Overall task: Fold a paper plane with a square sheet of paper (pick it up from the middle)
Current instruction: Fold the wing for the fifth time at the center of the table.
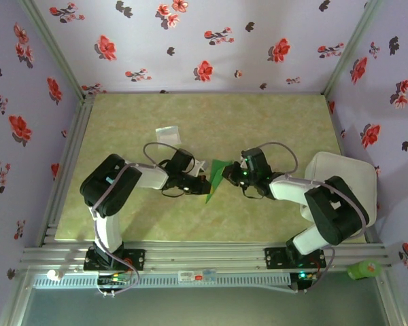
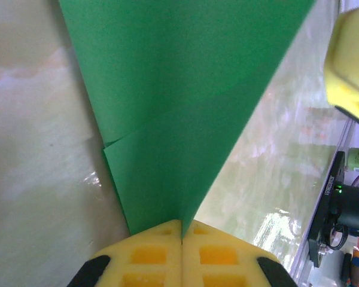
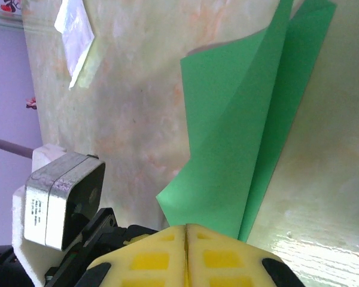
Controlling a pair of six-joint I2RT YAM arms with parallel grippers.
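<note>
Grip check: left fingers (image 2: 148, 256) are pinched shut on the green sheet (image 2: 179, 107), with the paper edge running into the seam between the pads. Right fingers (image 3: 157, 260) are shut on the opposite side, with no paper between them. Sheet is part-folded, layers doubled, one diagonal flap edge visible in the left wrist view. It spans the gap between the two arms over mid-counter (image 1: 272, 122), likely raised a little, can't confirm. Judgement: fold in progress, plane far from done. To do it well: equal grip both sides, arms moving in sync so nothing tears or buckles, edges aligned before any crease is pressed. Risk: thin paper slips from a shallow pinch. Pale packet (image 1: 167, 134) lies well apart, behind.
</note>
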